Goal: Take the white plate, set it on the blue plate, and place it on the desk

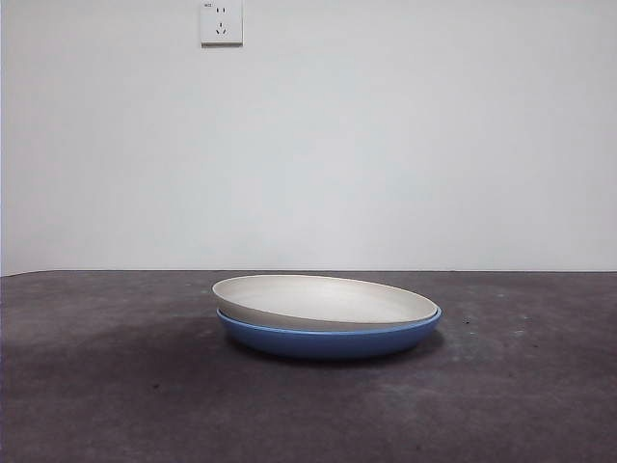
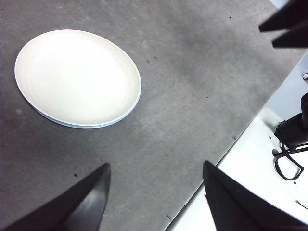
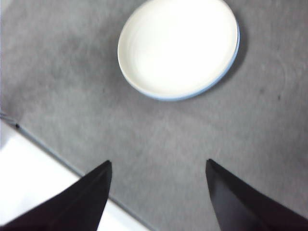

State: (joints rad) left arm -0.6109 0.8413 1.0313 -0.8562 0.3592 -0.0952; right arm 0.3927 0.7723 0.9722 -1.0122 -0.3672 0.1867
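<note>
While the white plate [image 1: 323,300] rests tilted inside the blue plate [image 1: 328,340] on the desk [image 1: 96,386], we see the left gripper [image 2: 154,173] and right gripper [image 3: 158,169] well apart from it, jaws spread, empty.

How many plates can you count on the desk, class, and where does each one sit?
2. The blue plate rests on the desk; the white plate sits stacked in it, slightly tilted. The white one hides the blue plate's inside, so anything thin between them would not show.

the white plate [image 3: 178,45] sits nested in the blue plate [image 3: 230,65], only a thin blue rim showing, on the desk [image 3: 159,139]; the right gripper [image 3: 159,166] hangs well apart, jaws spread
</note>
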